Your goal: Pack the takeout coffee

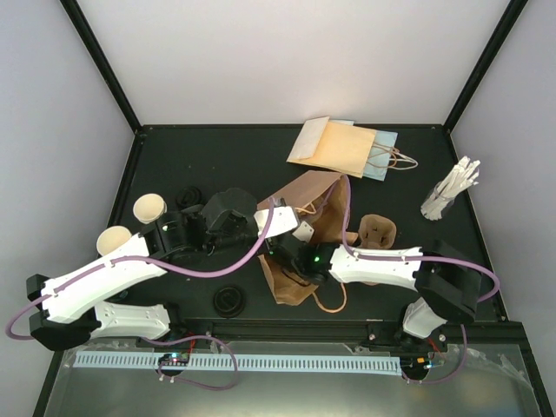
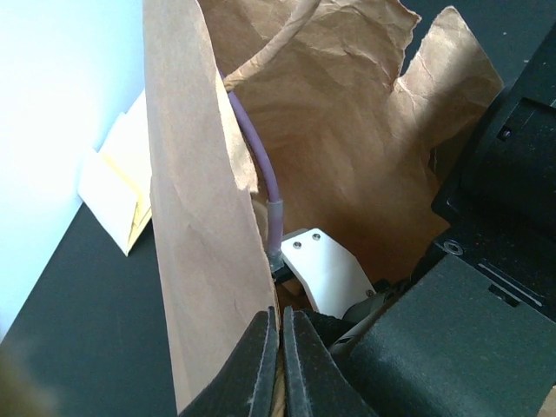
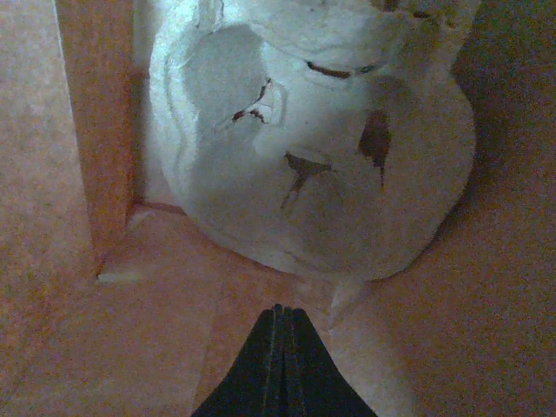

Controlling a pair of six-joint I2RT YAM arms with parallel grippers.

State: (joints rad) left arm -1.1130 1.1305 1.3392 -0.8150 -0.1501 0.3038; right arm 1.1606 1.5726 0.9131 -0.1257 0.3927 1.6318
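Jaws shut — left pinching the paper bag edge, 2 cups well aside.

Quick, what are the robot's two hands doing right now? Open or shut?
Left gripper: shut, pinching the edge of the paper bag.
Right gripper: shut, holding nothing, inside the bag.

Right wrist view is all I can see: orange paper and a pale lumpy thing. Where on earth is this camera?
Observer: Inside a brown bag, where the right gripper reaches.
Operator: What keeps the bag open?
Observer: The left gripper pinches one wall of it.
Operator: And the coffee cups?
Observer: Both cups stand outside it, off to the left.
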